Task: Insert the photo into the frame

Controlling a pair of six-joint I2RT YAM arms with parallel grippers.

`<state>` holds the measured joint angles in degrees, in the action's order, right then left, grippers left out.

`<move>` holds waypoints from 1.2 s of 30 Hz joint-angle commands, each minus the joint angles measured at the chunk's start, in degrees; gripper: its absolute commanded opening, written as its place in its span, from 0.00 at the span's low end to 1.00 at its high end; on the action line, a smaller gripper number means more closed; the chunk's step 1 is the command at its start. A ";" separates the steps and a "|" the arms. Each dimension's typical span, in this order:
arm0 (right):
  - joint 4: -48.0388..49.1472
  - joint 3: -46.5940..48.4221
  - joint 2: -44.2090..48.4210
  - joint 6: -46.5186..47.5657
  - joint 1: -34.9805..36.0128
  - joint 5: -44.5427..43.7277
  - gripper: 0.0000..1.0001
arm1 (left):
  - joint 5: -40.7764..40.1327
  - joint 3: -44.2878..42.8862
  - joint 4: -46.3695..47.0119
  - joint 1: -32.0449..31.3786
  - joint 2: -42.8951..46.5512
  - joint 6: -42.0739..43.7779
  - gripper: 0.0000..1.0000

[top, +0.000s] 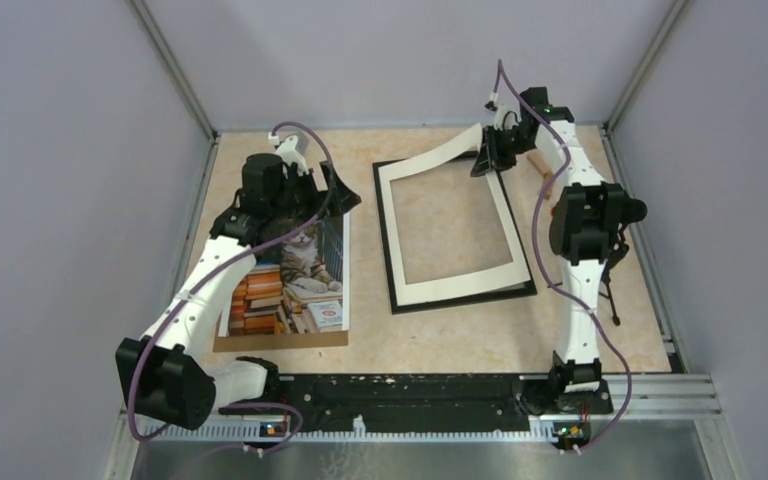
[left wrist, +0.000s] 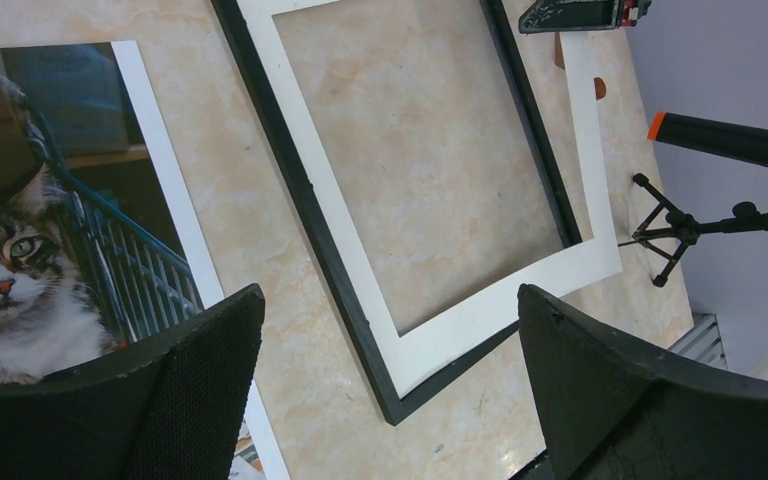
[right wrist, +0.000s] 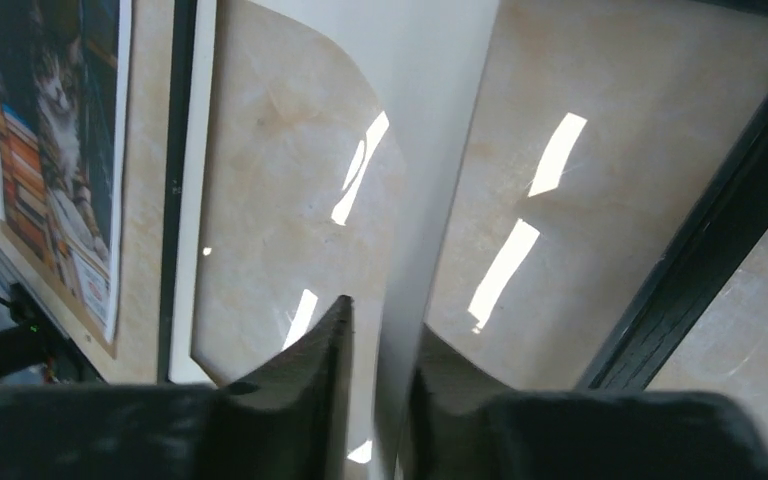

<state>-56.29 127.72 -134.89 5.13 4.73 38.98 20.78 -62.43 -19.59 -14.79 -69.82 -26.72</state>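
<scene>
Two matching arms on show. The left arm (top: 210, 280) has smooth white links between chunky black joint housings, the fattest of them a black drum (top: 165, 380) down at seven o'clock in the overhead view. A purple cable (top: 175, 320) loops loosely along it.

Over at three o'clock, the right arm (top: 580, 300) is the same build, with white shells, a black motor block (top: 590, 215) and its own purple lead (top: 538, 215). A tiny green light (top: 550, 108) glows up at one o'clock.

Small lit circuit boards sit below each base, at (top: 270, 430) and (top: 570, 432).

Close up, the left gripper (left wrist: 390, 300) has broad matte-black fingers (left wrist: 200, 390) with finely dimpled inner faces. The right gripper (right wrist: 385, 330) has black fingers (right wrist: 320, 370) tapering to thin tips.
</scene>
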 commanded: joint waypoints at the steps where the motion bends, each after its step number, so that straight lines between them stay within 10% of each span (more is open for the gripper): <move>1: 2.87 0.02 0.84 -2.48 0.89 -2.69 0.32 | 0.90 0.30 3.16 -0.46 -0.47 0.00 0.99; 8: 2.95 -1.66 4.99 -8.17 1.65 -20.91 0.98 | 1.19 0.38 3.61 -1.24 -1.07 1.09 0.99; 18: -1.72 -0.30 11.12 -9.62 7.36 -68.74 0.99 | -2.05 0.42 2.83 -2.03 -1.14 6.55 0.99; 22: -0.91 -5.09 17.04 -13.78 8.77 -59.63 0.99 | -5.10 3.18 3.48 -2.01 -0.93 8.48 0.99; 27: 15.85 -34.63 35.01 -23.91 11.38 -36.46 0.96 | -3.02 6.96 5.09 -2.05 -1.61 8.30 0.99; 36: 25.36 -69.41 54.63 -31.50 18.63 -26.98 0.81 | 1.84 7.75 6.05 -2.67 -3.59 6.94 0.99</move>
<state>-37.19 67.18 -85.21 -20.78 21.12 5.23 20.69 -55.13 -16.75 -16.86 -73.03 -19.62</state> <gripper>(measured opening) 0.869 0.987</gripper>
